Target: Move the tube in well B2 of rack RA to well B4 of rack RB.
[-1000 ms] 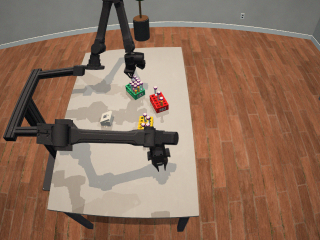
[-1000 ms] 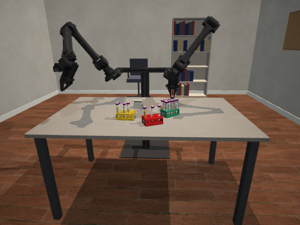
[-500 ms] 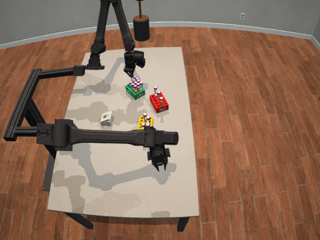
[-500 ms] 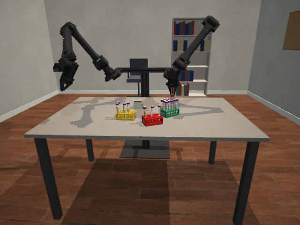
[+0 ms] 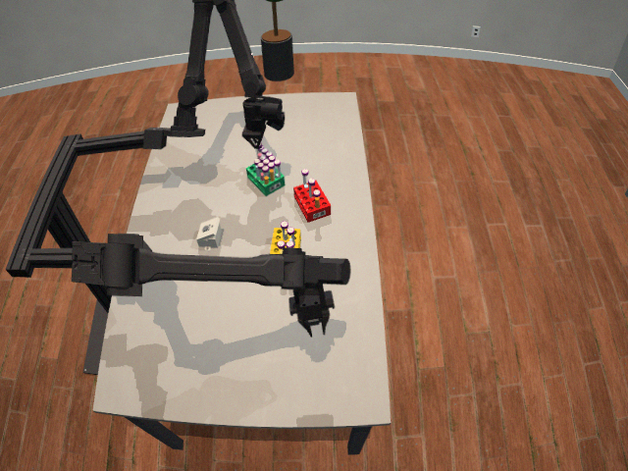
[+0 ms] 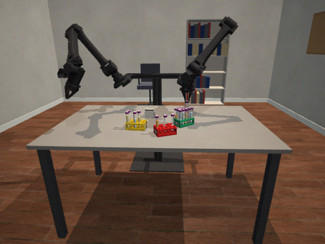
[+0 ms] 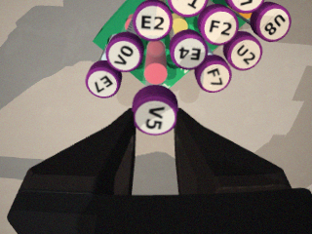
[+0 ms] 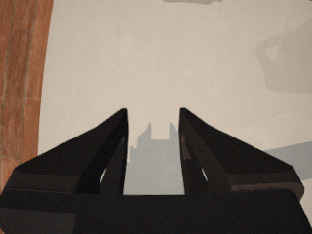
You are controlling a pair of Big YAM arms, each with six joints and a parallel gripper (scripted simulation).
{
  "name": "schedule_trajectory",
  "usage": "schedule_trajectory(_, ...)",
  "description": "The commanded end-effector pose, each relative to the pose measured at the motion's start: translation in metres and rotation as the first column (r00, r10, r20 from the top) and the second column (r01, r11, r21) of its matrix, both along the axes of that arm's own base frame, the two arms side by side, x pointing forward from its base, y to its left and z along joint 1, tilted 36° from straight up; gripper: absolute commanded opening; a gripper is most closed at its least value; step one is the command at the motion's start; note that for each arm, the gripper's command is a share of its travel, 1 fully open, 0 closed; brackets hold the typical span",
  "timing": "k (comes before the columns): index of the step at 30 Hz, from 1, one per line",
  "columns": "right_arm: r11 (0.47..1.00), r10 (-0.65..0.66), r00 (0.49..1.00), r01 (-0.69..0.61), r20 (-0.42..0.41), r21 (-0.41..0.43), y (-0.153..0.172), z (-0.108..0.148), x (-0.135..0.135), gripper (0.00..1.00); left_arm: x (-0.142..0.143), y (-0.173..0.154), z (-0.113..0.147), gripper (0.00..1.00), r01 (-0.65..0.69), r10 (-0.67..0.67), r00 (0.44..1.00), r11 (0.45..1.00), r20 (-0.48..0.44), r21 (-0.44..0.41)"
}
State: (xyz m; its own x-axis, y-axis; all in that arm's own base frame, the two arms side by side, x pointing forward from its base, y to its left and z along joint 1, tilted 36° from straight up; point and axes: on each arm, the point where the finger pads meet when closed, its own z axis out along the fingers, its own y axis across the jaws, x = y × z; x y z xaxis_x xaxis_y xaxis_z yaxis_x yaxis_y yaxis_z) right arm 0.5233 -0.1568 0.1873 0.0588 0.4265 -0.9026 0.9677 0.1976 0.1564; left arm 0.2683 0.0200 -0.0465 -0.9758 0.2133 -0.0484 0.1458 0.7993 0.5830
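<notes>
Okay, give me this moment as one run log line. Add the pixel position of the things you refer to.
left pincer point(image 5: 255, 145) point(image 6: 187, 100) point(image 7: 155, 113): shut on tube V5 point(image 6: 186, 101) point(image 7: 155, 116) | right pincer point(image 5: 317, 333) point(image 6: 68, 97) point(image 8: 154, 111): partly open, nothing held | yellow rack point(image 5: 277, 247) point(image 6: 135, 128): V5 not seated

The source rack RA point(image 5: 251, 178) point(image 6: 183, 125) is green, the destination rack RB point(image 5: 277, 249) point(image 6: 135, 128) yellow, and the third rack point(image 5: 310, 207) point(image 6: 165, 132) red. A purple cap point(image 7: 155, 110) with a white top and black "V5" lettering matches the purple-and-white caps around it, over a tube with pink contents point(image 7: 156, 68). Both arms and each claw are black, the tabletop point(image 5: 243, 400) point(image 6: 209, 140) is pale beige-grey, and the floor point(image 5: 482, 253) point(image 6: 131, 205) is patterned in reddish-brown planks.
</notes>
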Motion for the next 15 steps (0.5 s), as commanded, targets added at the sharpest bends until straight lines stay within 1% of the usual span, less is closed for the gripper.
schedule_trajectory(1, 1.0, 0.003, 1.0, -0.003, 0.029, -0.001, 0.002, 0.012, 0.007, 0.3, 0.01, -0.01, 0.011, 0.0, -0.002, 0.002, 0.999, 1.0, 0.035, -0.01)
schedule_trajectory(15, 1.0, 0.003, 1.0, -0.003, 0.029, -0.001, 0.002, 0.012, 0.007, 0.3, 0.012, -0.019, 0.023, 0.0, -0.002, 0.002, 0.999, 1.0, 0.043, -0.015)
